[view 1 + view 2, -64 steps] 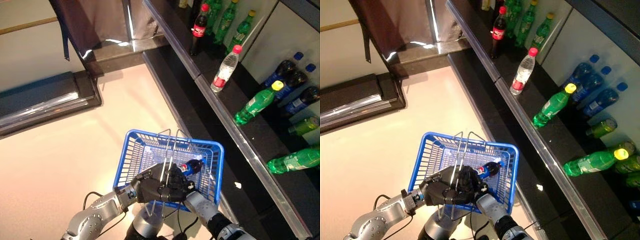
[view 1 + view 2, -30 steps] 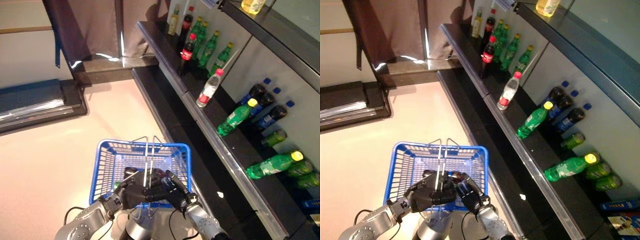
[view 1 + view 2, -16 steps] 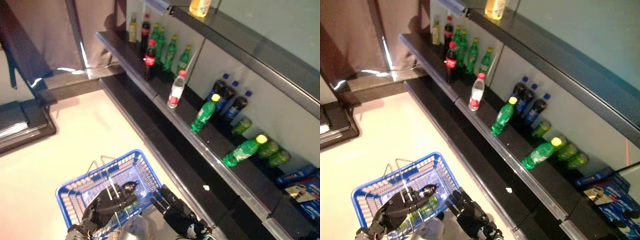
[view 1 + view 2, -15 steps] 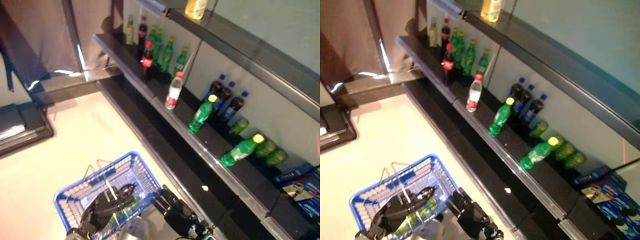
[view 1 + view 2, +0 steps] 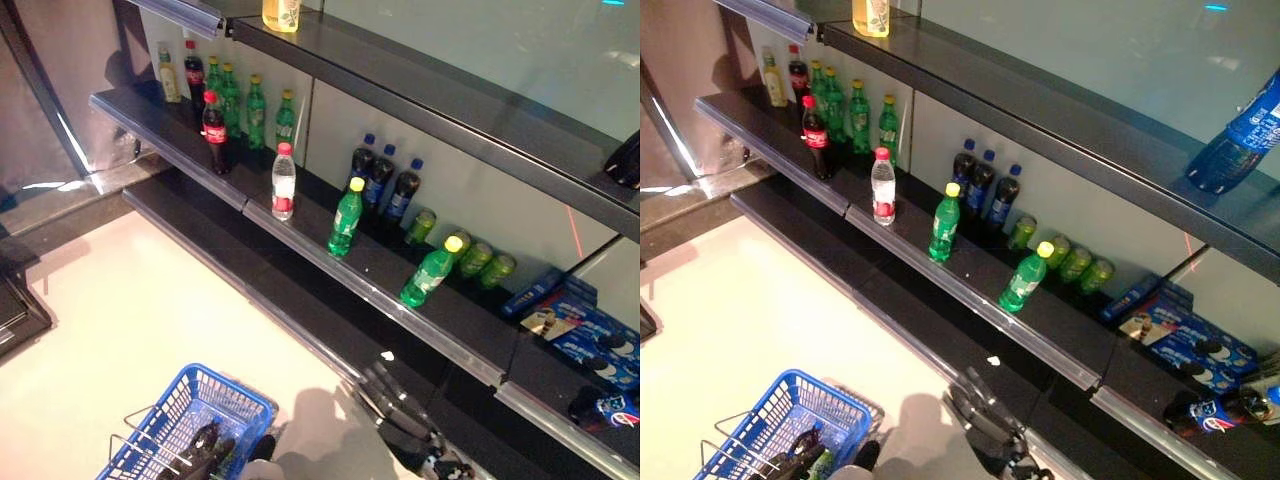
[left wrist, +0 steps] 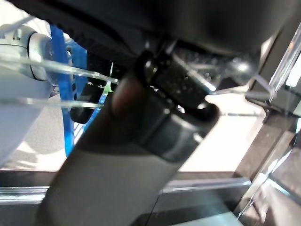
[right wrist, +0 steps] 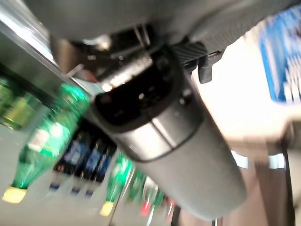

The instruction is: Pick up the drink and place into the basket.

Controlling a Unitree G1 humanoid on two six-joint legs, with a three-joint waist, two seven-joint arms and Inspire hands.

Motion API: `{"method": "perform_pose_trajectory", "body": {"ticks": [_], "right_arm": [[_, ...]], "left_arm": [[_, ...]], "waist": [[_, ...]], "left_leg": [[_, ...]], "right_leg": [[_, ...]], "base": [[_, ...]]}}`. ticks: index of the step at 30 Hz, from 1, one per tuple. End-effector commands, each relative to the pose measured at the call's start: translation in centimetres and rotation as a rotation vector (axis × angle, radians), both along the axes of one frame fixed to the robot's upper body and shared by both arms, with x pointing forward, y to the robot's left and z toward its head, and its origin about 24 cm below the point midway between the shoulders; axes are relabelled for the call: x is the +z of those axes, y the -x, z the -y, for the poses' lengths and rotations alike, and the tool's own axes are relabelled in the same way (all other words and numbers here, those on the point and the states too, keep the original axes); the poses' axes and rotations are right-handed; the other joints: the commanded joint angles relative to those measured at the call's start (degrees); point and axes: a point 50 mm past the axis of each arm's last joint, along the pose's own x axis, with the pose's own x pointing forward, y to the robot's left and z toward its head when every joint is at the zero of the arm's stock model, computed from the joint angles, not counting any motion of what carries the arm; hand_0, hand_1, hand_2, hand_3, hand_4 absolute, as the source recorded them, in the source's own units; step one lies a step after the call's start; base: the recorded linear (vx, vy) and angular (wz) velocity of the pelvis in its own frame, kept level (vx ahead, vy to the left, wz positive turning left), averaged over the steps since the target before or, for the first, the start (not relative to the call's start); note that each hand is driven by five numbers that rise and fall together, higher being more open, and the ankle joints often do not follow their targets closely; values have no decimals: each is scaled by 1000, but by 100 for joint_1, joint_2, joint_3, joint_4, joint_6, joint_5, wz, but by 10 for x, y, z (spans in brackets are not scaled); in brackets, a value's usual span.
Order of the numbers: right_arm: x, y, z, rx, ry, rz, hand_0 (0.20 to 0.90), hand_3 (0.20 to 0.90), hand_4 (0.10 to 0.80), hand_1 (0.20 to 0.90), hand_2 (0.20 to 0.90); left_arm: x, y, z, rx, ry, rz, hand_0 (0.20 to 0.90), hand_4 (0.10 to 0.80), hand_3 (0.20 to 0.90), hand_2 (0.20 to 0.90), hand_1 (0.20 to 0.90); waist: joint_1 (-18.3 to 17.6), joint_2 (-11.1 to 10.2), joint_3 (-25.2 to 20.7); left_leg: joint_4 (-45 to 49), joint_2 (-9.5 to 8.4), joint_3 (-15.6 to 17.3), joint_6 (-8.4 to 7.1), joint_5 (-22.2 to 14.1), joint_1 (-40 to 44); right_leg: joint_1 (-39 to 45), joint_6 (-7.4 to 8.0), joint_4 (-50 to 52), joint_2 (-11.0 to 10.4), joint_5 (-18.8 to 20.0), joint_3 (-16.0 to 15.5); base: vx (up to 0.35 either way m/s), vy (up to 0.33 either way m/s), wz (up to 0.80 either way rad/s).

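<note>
The blue basket point(image 5: 172, 416) hangs low at the lower left. My left hand point(image 5: 203, 447) is shut on its thin wire handles point(image 5: 140, 443), which also show in the left wrist view point(image 6: 70, 70). Something green lies in the basket beside the hand point(image 5: 821, 463). My right hand point(image 5: 398, 412) is out of the basket, to its right, in front of the lower shelf. Its fingers are straight and it holds nothing. On the shelf stand a green bottle with a yellow cap point(image 5: 346, 218), a clear water bottle point(image 5: 284, 182) and a cola bottle point(image 5: 214, 120).
The dark shelf unit point(image 5: 300, 250) runs from the far left to the near right. Dark bottles with blue caps point(image 5: 385, 185) and more green bottles point(image 5: 432, 272) stand behind its edge. An upper shelf point(image 5: 420, 85) overhangs. Pale floor point(image 5: 110, 320) lies to the left.
The camera has swung up towards the shelves. My right hand has let go of the blue-labelled bottle in the basket and come out to the right, empty. The basket now shows lower left.
</note>
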Motion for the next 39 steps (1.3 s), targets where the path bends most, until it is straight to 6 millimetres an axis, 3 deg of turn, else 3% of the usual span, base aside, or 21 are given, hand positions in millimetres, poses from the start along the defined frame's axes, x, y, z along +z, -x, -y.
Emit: {"method": "perform_pose_trajectory", "body": {"ticks": [1, 5, 6, 9, 11, 13, 15, 16, 18, 20, 22, 24, 26, 27, 30, 33, 34, 35, 36, 37, 39], "right_arm": [[15, -17, 8, 85, 193, 99, 900, 900, 800, 900, 900], [0, -22, 11, 119, 408, 14, 900, 900, 800, 900, 900], [-7, -21, 18, 84, 492, -53, 900, 900, 800, 900, 900], [-18, -15, 29, 78, 589, -154, 900, 900, 800, 900, 900], [-28, -3, 36, 111, 638, -239, 900, 900, 800, 900, 900], [-33, 5, 42, 108, 649, -288, 900, 900, 800, 900, 900], [-44, 23, 49, 56, 667, -404, 900, 900, 800, 900, 900], [-46, 26, 50, 43, 671, -428, 900, 900, 800, 900, 900], [-52, 34, 52, 24, 687, -483, 900, 900, 800, 900, 900], [-57, 38, 50, 10, 709, -552, 900, 900, 800, 900, 900], [-59, 45, 50, -7, 712, -581, 900, 900, 800, 900, 900], [-60, 48, 49, -22, 733, -599, 900, 900, 800, 900, 900], [-59, 47, 49, -37, 737, -591, 900, 900, 800, 900, 900], [-59, 47, 49, -60, 730, -597, 900, 900, 800, 900, 900], [-61, 50, 50, -129, 696, -628, 900, 900, 800, 900, 900], [-61, 53, 54, -123, 696, -623, 900, 900, 800, 900, 900], [-61, 53, 55, -125, 696, -623, 900, 900, 800, 900, 900], [-62, 56, 59, -135, 698, -630, 900, 900, 800, 900, 900], [-63, 59, 60, -141, 700, -647, 900, 900, 800, 900, 900], [-63, 59, 61, -143, 699, -651, 900, 900, 800, 900, 900], [-64, 61, 58, -133, 689, -689, 900, 900, 800, 900, 900]], "left_arm": [[36, -57, -12, 11, -132, 369, 300, 100, 200, 300, 300], [33, -62, -10, 69, -93, 388, 300, 100, 200, 300, 300], [28, -71, -1, 61, -49, 376, 300, 100, 200, 300, 300], [21, -69, 12, 118, -2, 347, 300, 100, 200, 300, 300], [9, -51, 19, 237, 32, 299, 300, 100, 200, 300, 300], [4, -45, 21, 276, 37, 257, 300, 100, 200, 300, 300], [-1, -50, 25, 259, 22, 184, 300, 100, 200, 300, 300], [-1, -53, 27, 246, 19, 174, 300, 100, 200, 300, 300], [-1, -63, 32, 198, 15, 162, 300, 100, 200, 300, 300], [1, -70, 29, 141, -2, 168, 300, 100, 200, 300, 300], [4, -72, 23, 84, -41, 174, 300, 100, 200, 300, 300], [7, -64, 11, 68, -70, 173, 300, 100, 200, 300, 300], [8, -60, 4, 56, -83, 174, 300, 100, 200, 300, 300], [9, -60, 2, 34, -91, 177, 300, 100, 200, 300, 300], [10, -69, 2, -23, -92, 184, 300, 100, 200, 300, 300], [8, -78, 12, -35, -79, 173, 300, 100, 200, 300, 300], [7, -80, 14, -39, -74, 172, 300, 100, 200, 300, 300], [4, -82, 21, -53, -55, 168, 300, 100, 200, 300, 300], [2, -84, 27, -62, -35, 162, 300, 100, 200, 300, 300], [2, -85, 28, -64, -32, 161, 300, 100, 200, 300, 300], [-1, -82, 30, -51, -21, 142, 300, 100, 200, 300, 300]], "waist": [[195, 320, 50], [254, 423, 344], [148, 476, 461], [58, 452, 489], [-38, 431, 432], [-110, 448, 397], [-293, 491, 351], [-329, 502, 334], [-400, 535, 314], [-393, 505, 387], [-319, 456, 445], [-262, 455, 504], [-270, 564, 518], [-323, 602, 518], [-599, 565, 477], [-814, 433, 497], [-862, 407, 501], [-1043, 308, 496], [-1235, 265, 499], [-1261, 286, 504], [-1322, 230, 529]], "left_leg": [[-211, 118, 93, 189, 402, 101], [-77, 302, 815, 41, 561, -358], [220, 449, 1388, -18, 533, -498], [538, 534, 1275, 34, 308, -395], [605, 670, 1203, 43, 166, -161], [558, 856, 1365, -16, 194, -44], [539, 1195, 1954, -140, 248, 106], [528, 1218, 2092, -139, 226, 145], [461, 1177, 2350, -120, 139, 270], [709, 863, 2401, 27, -138, 260], [788, 645, 2480, 161, -281, 248], [687, 284, 2536, 419, -439, 366], [551, 202, 2537, 558, -470, 428], [508, 132, 2492, 635, -494, 428], [625, -284, 2204, 814, -653, 313], [878, -555, 2139, 804, -813, 228], [918, -618, 2119, 807, -854, 225], [1031, -842, 2023, 832, -1021, 275], [1113, -980, 1985, 864, -1261, 454], [1140, -971, 1976, 865, -1313, 476], [1321, -1068, 2228, 863, -1715, 840]], "right_leg": [[-443, -172, 98, 237, 770, 40], [-416, -169, -18, 178, 861, -102], [-395, -170, -40, 65, 931, -360], [-458, -151, 42, -221, 977, -483], [-523, -135, 112, -423, 998, -424], [-509, -117, 153, -480, 988, -446], [-419, -11, 162, -701, 1042, -598], [-419, 29, 155, -770, 1066, -644], [-468, 207, 157, -1017, 1181, -690], [-559, 505, 263, -1423, 1375, -538], [-495, 652, 413, -1774, 1615, -502], [-825, 735, 1111, -2108, 2251, -489], [-1024, 679, 1607, -1999, 2178, -386], [-1119, 619, 1733, -1736, 1958, -224], [-1235, 313, 1394, -593, 1283, 14], [-1215, 44, 437, -83, 1221, 250], [-1235, 32, 264, -15, 1299, 328], [-1468, 59, -250, 127, 1728, 540], [-1898, 156, -521, 136, 2165, 440], [-1919, 166, -544, 150, 2194, 406], [-2274, 227, -393, 23, 2401, -433]], "base": [[-137, -59, 9], [-198, 42, 24], [-214, 188, 66], [-126, 365, 118], [-11, 483, 39], [42, 395, 15], [82, 543, 68], [61, 546, 107], [80, 464, 112], [157, 466, 63], [177, 391, 29], [215, 472, 11], [166, 410, 9], [210, 378, 22], [286, 277, 64], [268, 126, 64], [355, 137, 38], [523, 133, 29], [524, 118, 33], [519, 37, 47], [492, -1, 64]]}}
